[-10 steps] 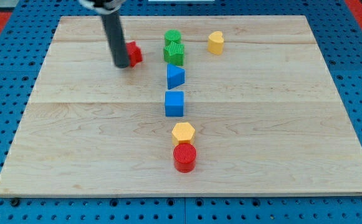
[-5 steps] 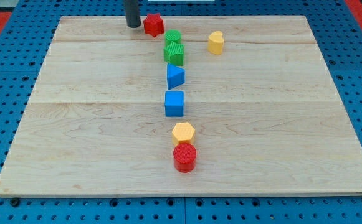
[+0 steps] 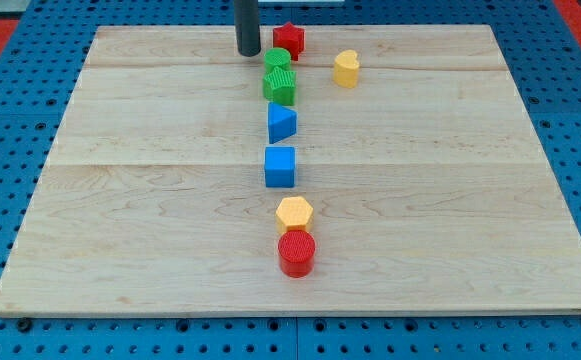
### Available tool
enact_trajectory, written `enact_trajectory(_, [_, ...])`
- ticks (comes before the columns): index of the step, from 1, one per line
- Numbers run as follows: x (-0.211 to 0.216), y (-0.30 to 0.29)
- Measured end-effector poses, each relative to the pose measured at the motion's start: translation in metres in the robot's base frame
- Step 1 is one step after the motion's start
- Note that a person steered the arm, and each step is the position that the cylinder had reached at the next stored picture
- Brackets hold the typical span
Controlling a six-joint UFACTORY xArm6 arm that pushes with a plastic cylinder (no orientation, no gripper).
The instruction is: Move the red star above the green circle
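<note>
While sitting near the view's top edge of the bench (image 3: 120, 200), the red star (image 3: 288, 39) is showing a bright, matte red body with blunt points, upright and flat on the wood. It is lying just above the green circle (image 3: 277, 58), close but whether touching I cannot tell. My tip (image 3: 248, 52) is moving at the view's left of the red star, near it, beside the green circle. No fingers are fitted; nothing is being held.

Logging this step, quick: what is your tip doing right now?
My tip: holding nothing, just left of the red star block, above-left of the green circle block.
</note>
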State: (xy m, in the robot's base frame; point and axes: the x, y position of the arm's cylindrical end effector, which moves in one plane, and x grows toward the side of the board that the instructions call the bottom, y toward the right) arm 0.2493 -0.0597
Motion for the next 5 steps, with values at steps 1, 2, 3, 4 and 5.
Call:
enact_trajectory(1, [0.001,-0.039])
enact_trajectory(2, [-0.043,-0.055])
enact_trajectory(3, [-0.056,-0.024])
enact_trajectory(4, [-0.057,0.023])
enact_trajectory(5, [-0.057,0.034])
